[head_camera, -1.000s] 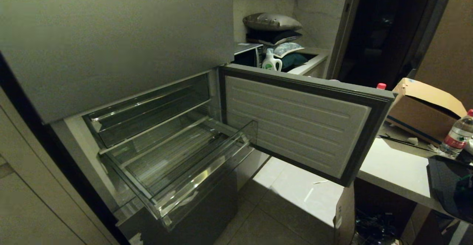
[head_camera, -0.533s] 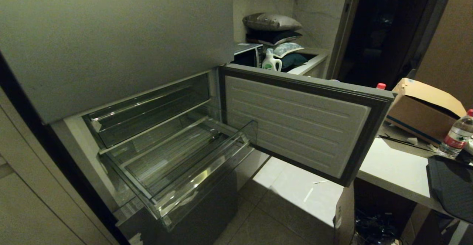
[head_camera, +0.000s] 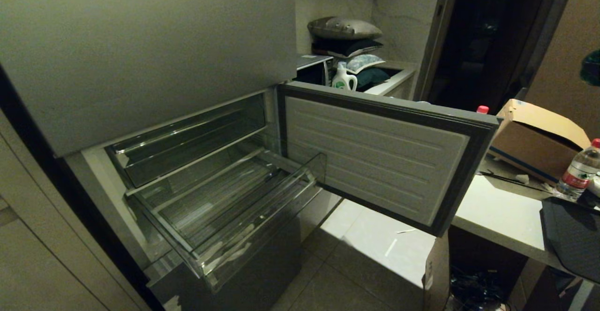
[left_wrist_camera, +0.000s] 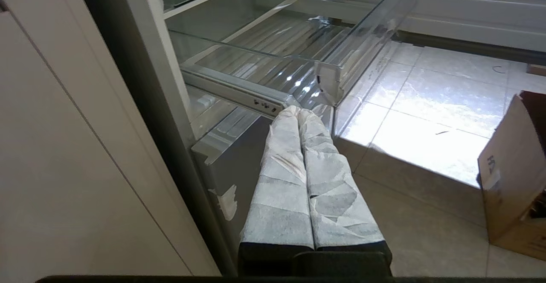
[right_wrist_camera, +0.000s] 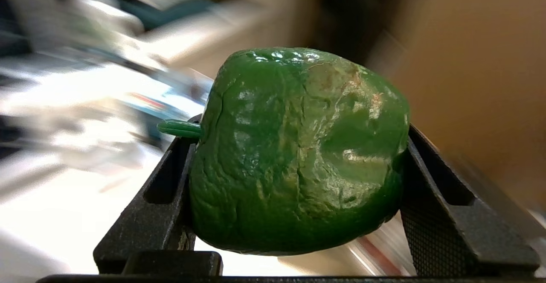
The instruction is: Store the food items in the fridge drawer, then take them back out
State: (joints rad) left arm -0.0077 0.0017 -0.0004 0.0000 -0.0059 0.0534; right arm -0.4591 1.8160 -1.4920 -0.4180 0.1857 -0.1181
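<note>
My right gripper (right_wrist_camera: 300, 146) is shut on a glossy dark-green, rounded food item (right_wrist_camera: 294, 167) with a short stem, pinched between its two black fingers. In the head view that green item (head_camera: 591, 67) shows at the far right edge, high above the table and well right of the fridge. The fridge drawer (head_camera: 253, 236), clear plastic with a ribbed floor, stands pulled out and holds nothing. My left gripper (left_wrist_camera: 298, 111) hangs low beside the fridge, just under the corner of the fridge drawer (left_wrist_camera: 337, 67), its white-wrapped fingers pressed together on nothing.
The open grey fridge door (head_camera: 375, 151) juts out between drawer and table. On the white table (head_camera: 501, 212) are a cardboard box (head_camera: 539, 137), a water bottle (head_camera: 579, 170) and a black mat (head_camera: 572, 236). Another cardboard box (left_wrist_camera: 516, 172) stands on the floor.
The green item was low over the black mat a second ago; now it is much higher at the head view's right edge. Drawer and left arm have not moved.
</note>
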